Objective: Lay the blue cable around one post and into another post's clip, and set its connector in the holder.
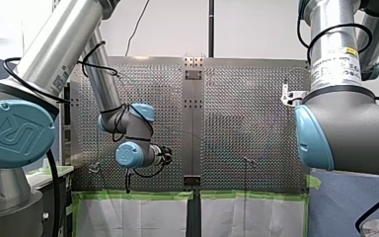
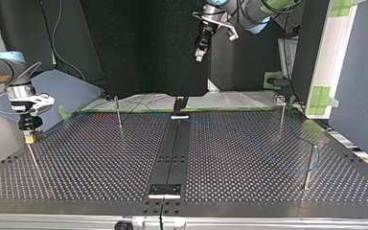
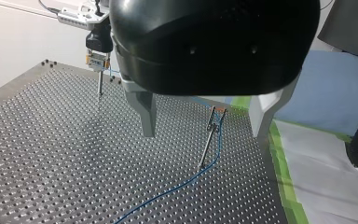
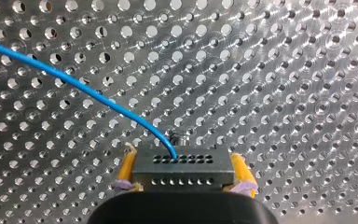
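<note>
In the right wrist view the thin blue cable [image 4: 74, 84] curves across the perforated table and enters a grey connector block [image 4: 182, 170] with rows of small holes. My right gripper [image 4: 183, 151] is shut on this connector, one yellow pad against each side. In the top view my right gripper [image 2: 28, 128] stands at the far left over a thin post [image 2: 32, 155]. My left gripper [image 3: 205, 134] hangs open and empty high above the table. Below it a clip post [image 3: 206, 147] carries the cable [image 3: 177, 186], which runs on along the table.
Three more thin posts [image 2: 118, 112] [image 2: 281, 115] [image 2: 309, 167] stand on the perforated table [image 2: 100, 163]. A dark centre strip [image 2: 172, 148] divides it. Green tape [image 1: 138, 195] and white sheeting line the table's edge in the front view.
</note>
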Robot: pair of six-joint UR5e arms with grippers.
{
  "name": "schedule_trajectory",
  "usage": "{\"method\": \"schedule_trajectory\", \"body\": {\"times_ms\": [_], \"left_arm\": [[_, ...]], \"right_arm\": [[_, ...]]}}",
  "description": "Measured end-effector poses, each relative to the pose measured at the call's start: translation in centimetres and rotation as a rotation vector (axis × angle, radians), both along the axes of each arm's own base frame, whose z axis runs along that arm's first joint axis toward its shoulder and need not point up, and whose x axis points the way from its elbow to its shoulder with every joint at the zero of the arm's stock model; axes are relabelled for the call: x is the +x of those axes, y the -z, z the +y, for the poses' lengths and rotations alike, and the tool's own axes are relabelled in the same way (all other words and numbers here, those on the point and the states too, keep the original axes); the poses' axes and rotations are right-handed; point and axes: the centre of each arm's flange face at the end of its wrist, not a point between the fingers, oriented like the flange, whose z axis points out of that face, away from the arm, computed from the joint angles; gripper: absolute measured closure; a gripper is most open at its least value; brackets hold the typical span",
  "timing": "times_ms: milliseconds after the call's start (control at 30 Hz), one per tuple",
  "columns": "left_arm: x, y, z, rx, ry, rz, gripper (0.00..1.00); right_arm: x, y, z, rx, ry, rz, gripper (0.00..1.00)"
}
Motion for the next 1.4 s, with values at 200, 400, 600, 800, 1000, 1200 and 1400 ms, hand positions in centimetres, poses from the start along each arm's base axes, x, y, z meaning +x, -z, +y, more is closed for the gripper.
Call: {"method": "schedule_trajectory", "body": {"times_ms": [200,400,600,800,1000,1200,1400], "left_arm": [[-0.01,0.00,0.00,0.000,0.000,0.000,0.00],[0.00,0.00,0.01,0.000,0.000,0.000,0.00],[0.01,0.00,0.01,0.000,0.000,0.000,0.00],[0.01,0.01,0.01,0.000,0.000,0.000,0.00],[0.02,0.01,0.02,0.000,-0.001,0.000,0.00],[0.02,0.00,0.03,0.000,-0.001,0.000,0.00],[0.10,-0.04,-0.03,-0.002,-0.001,-0.002,0.00]], "right_arm": [[-0.01,-0.05,-0.02,-0.002,0.000,0.000,0.15],[-0.01,-0.43,-0.06,-0.017,0.000,0.001,0.02],[-0.01,-0.43,-0.06,-0.017,0.000,0.001,0.02],[0.00,-0.43,-0.06,-0.017,0.000,0.001,0.02],[-0.01,-0.44,-0.06,-0.017,0.000,0.001,0.02],[-0.01,-0.43,-0.06,-0.017,0.000,0.001,0.02],[-0.01,-0.44,-0.06,-0.017,0.000,0.001,0.02]]}}
